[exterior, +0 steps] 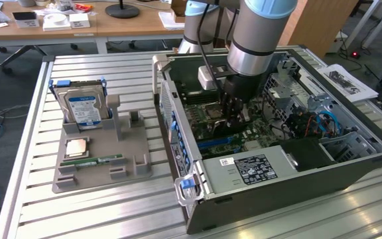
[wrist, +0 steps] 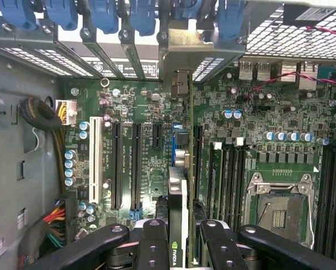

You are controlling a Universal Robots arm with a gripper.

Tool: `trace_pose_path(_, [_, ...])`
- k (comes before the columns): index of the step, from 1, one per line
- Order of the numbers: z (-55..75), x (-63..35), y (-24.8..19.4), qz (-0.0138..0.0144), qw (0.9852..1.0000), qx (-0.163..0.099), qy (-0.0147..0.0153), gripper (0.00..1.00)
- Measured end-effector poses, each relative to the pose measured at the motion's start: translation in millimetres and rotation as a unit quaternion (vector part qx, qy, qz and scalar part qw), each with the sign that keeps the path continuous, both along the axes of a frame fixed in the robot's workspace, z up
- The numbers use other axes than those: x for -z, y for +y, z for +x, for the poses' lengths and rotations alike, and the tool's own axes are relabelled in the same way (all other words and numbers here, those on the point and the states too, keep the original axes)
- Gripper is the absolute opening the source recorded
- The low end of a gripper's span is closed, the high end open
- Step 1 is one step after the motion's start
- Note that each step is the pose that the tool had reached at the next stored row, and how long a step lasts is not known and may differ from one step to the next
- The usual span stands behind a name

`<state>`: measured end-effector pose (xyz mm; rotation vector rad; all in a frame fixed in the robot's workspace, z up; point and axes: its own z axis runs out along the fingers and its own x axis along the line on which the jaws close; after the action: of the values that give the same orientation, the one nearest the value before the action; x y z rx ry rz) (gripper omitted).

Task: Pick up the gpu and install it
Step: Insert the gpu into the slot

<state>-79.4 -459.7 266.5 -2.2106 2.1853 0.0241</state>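
gpu is in my grip right now, standing on its edge between my fingers, so the wrist view looks straight down the thin side of the card. My gripper is closed on it, one finger on each flat face, with the little green logo showing right between them.

The card hangs over the motherboard inside the computer case, which lies open on its side on the slatted metal table. It lines up with a blue slot, with the long black slots and a white slot on one side and the CPU socket on the other. Can't tell if the bottom edge is actually down in the slot or just above it, my own fingers block that bit.

From the exterior view my arm reaches straight down into the case. Over on that view's left sits the grey holder, with the hard drive standing upright in it and the RAM stick lying flat.
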Motion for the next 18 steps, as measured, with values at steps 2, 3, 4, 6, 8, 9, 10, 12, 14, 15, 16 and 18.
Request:
trace_pose_path(2, [-0.4, 0.0, -0.1, 0.0001, 1.0000, 0.000, 0.0000, 0.27])
trace_pose_path(3, [-0.6, 0.0, -0.1, 0.0001, 1.0000, 0.000, 0.0000, 0.27])
trace_pose_path(4, [-0.8, 0.0, -0.2, 0.0000, 1.0000, 0.000, 0.0000, 0.27])
trace_pose_path(6, [-1.3, 0.0, -0.2, 0.0000, 1.0000, 0.000, 0.0000, 0.27])
trace_pose_path(8, [-2.0, 0.0, -0.2, 0.0000, 1.0000, 0.000, 0.0000, 0.27])
trace_pose_path(9, [-2.3, 0.0, -0.2, 0.0000, 1.0000, 0.000, 0.0000, 0.27])
trace_pose_path(10, [-2.6, 0.0, -0.3, 0.0000, 1.0000, 0.000, 0.0000, 0.27])
trace_pose_path(12, [-3.4, 0.1, -0.2, 0.0001, 1.0000, 0.000, 0.0000, 0.27])
trace_pose_path(14, [-4.0, 0.0, -0.3, 0.0000, 1.0000, 0.000, 0.0000, 0.27])
trace_pose_path(15, [-4.3, 0.0, -0.3, 0.0000, 1.0000, 0.000, 0.0000, 0.27])
trace_pose_path(16, [-4.7, 0.1, -0.3, 0.0001, 1.0000, 0.000, 0.0000, 0.27])
trace_pose_path(18, [-5.4, 0.1, -0.3, 0.0000, 1.0000, 0.000, 0.0000, 0.27])
